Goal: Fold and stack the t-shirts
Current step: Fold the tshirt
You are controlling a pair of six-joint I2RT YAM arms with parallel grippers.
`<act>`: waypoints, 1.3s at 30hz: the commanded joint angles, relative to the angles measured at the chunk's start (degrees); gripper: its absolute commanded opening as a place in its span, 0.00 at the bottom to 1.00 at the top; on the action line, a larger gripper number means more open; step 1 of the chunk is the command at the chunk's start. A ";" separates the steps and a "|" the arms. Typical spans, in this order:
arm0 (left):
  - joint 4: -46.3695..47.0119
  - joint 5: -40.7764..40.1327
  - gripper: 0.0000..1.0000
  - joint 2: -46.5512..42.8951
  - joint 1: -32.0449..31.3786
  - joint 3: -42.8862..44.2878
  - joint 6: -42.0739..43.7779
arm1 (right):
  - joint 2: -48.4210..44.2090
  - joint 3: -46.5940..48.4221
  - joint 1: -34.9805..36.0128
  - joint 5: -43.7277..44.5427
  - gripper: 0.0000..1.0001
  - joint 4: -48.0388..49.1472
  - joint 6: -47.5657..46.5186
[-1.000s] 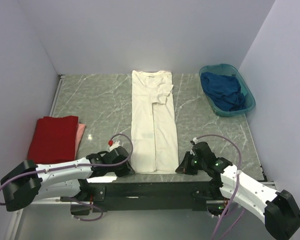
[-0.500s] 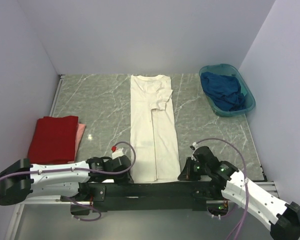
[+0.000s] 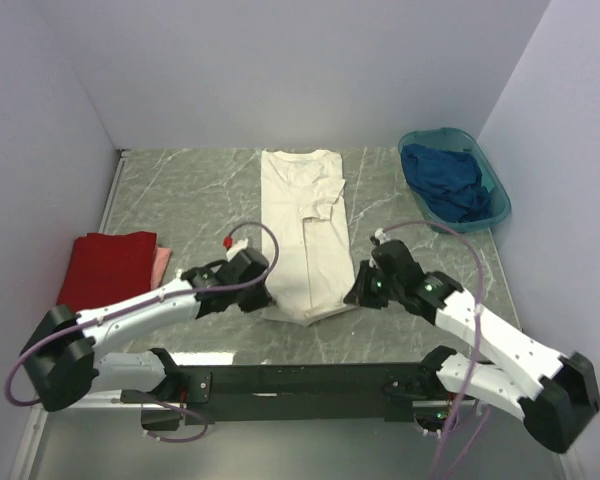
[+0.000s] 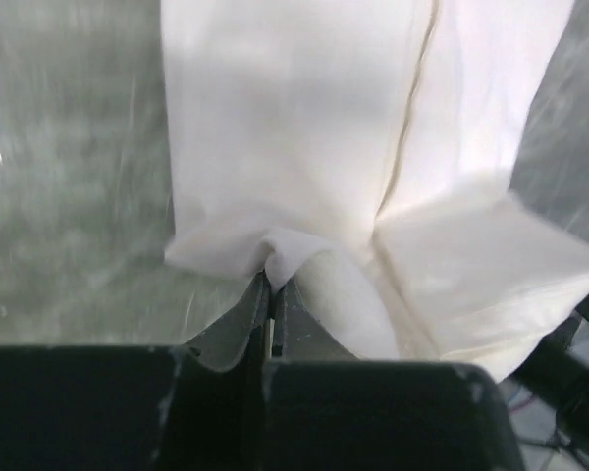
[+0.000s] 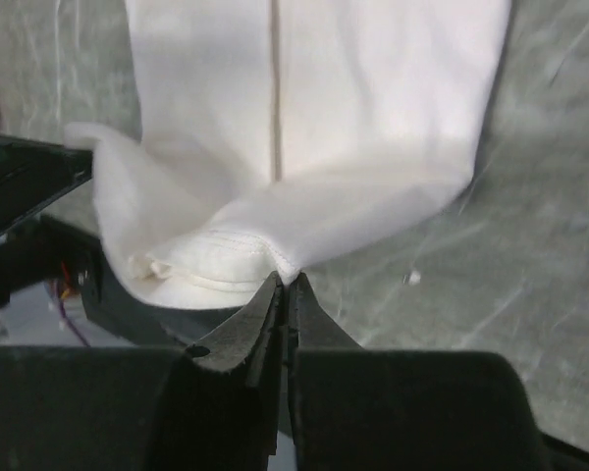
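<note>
Both of my grippers are closed tight on the near hem of the cream-white t-shirt (image 3: 302, 205), the left gripper (image 4: 272, 280) pinching its left corner and the right gripper (image 5: 286, 280) its right corner, each with the jaws pressed together and only a small nip of cloth between them. The shirt lies lengthwise down the middle of the table (image 3: 195, 200), sides already folded in to make a narrow strip, collar at the far end; the hem I hold is raised off the surface and sags in a soft belly between my two grips. That sag tells me what I have: light, limp cotton with no stiffness of its own, which will drape wherever it is not supported and may slide out of a shallow pinch. From the wrist views I cannot be sure that every folded layer is caught, so the corners probably want a deeper bite. The red t-shirt (image 3: 105, 275) sits folded at the left, and the dark blue t-shirt (image 3: 442, 178) is bunched in the teal basin (image 3: 501, 200) at the far right.
</note>
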 commanded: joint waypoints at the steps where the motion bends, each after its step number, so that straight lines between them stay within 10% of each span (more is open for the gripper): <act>1: 2.13 -1.82 0.00 4.70 4.25 8.14 7.54 | 8.17 7.37 -3.32 4.62 0.00 7.04 -2.53; 16: 3.80 -0.86 0.01 30.71 18.76 29.41 10.62 | 35.78 24.34 -18.52 -2.49 0.00 17.41 -5.34; 39: 1.16 2.82 0.01 44.96 26.76 46.38 16.76 | 58.10 43.59 -24.42 -9.53 0.00 15.83 -6.31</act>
